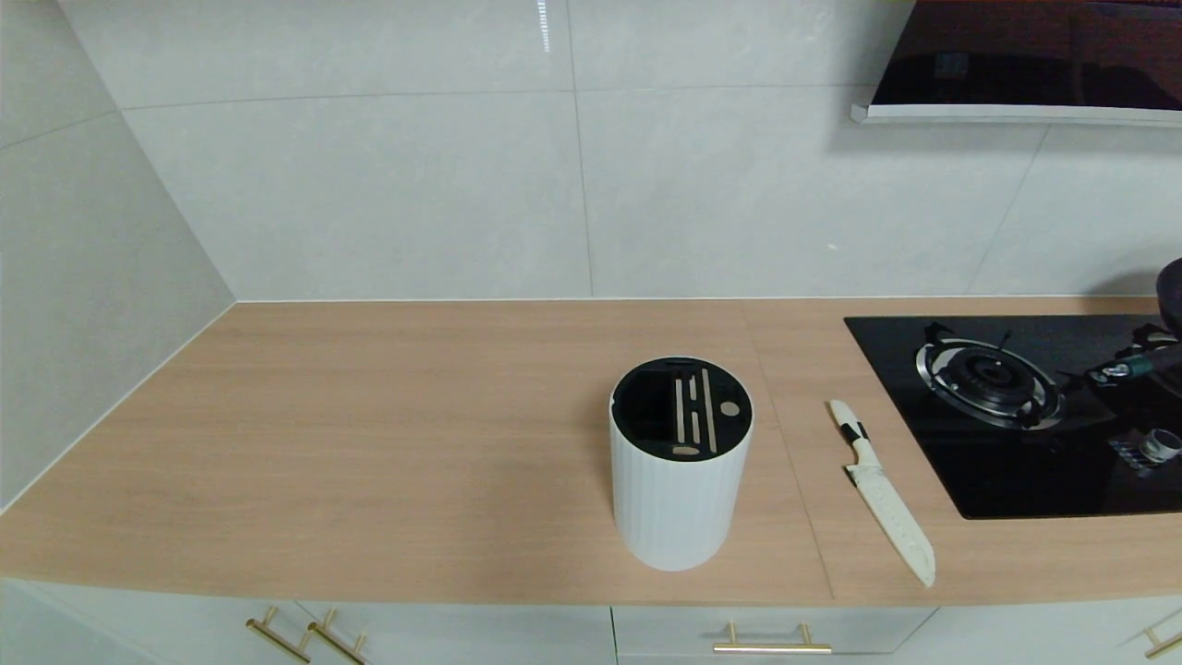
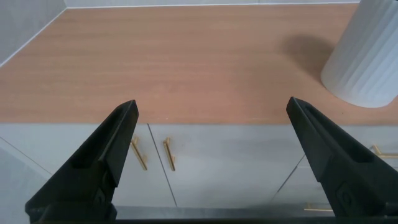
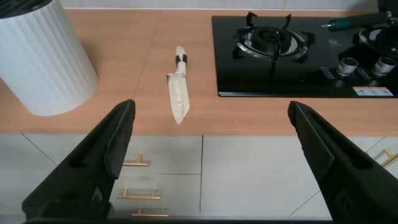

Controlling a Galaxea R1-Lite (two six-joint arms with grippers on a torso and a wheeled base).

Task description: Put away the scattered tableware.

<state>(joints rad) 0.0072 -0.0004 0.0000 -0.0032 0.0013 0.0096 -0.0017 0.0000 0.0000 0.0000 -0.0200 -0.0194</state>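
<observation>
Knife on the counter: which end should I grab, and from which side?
Take the knife by its handle, the end toward the wall, coming straight down with the open right gripper and closing across its narrow width. It lies flat, blade toward the counter's front edge, apart from the holder on its left.

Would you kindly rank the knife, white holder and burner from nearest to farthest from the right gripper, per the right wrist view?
1. Knife, just ahead of the right gripper.
2. White holder, toward the robot's left.
3. Burner, farther back on the hob.
</observation>
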